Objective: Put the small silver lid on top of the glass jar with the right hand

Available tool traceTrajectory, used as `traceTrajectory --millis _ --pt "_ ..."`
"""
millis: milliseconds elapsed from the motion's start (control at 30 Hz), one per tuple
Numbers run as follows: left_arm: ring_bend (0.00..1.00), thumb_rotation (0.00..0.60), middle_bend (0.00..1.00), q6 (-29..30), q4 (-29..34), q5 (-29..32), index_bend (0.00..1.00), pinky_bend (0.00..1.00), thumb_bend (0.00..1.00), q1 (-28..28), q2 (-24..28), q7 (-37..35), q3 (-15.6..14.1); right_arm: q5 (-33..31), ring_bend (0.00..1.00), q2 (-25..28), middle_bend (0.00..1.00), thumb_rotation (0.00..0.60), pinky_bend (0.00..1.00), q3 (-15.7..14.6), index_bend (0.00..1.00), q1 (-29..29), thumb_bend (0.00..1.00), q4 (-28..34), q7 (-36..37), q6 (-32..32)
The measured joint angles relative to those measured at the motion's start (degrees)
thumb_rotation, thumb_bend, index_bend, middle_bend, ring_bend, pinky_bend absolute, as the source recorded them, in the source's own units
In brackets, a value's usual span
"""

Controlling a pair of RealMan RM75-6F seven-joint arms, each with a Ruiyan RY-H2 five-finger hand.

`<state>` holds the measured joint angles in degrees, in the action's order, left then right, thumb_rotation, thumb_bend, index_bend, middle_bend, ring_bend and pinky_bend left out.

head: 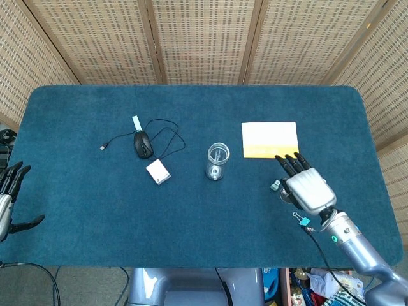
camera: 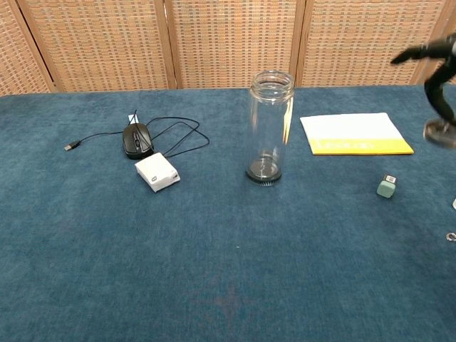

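The right hand (head: 307, 189) hung well right of the jar (head: 217, 160), its fingers (camera: 436, 77) pinching the lid (camera: 440, 132) lightly from above. Carried tilted, the lid could slip to the surface (head: 95, 210), or clip the jar's rim and topple it.

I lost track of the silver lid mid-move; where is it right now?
In the chest view the silver lid is at the far right edge, held off the table by the right robot hand, right of the yellow pad and well right of the glass jar.
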<state>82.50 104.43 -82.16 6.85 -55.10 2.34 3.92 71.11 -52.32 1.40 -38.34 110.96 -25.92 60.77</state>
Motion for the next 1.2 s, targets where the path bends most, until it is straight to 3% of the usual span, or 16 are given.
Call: traceTrajectory --millis 300,500,833,1200 --pt "0.00 0.600 0.00 -0.01 0.21 0.36 0.00 0.00 0.11 0.19 0.20 -0.23 0.36 -12.16 0.00 1.39 0.04 0.600 0.00 11.09 0.71 -6.46 0.59 -1.00 4.63 -3.42" --pt "0.00 0.600 0.00 -0.58 -0.59 1.36 0.00 0.00 0.11 0.36 0.45 -1.43 0.68 -22.07 0.00 -1.56 0.05 0.600 0.00 14.98 0.71 -13.45 0.59 0.00 0.82 -4.91" --pt "0.00 0.600 0.00 -1.60 -1.60 2.29 0.00 0.00 0.11 0.67 0.81 -3.27 0.96 -36.52 0.00 -14.54 0.06 0.600 0.00 16.80 0.71 -24.78 0.59 -1.36 -11.26 -1.12" --pt "0.00 0.600 0.00 -2.85 -2.28 3.66 0.00 0.00 0.11 1.16 0.75 -3.66 1.24 -40.05 0.00 -21.66 0.06 0.600 0.00 16.53 0.71 -29.03 0.59 -7.55 -14.57 0.69"
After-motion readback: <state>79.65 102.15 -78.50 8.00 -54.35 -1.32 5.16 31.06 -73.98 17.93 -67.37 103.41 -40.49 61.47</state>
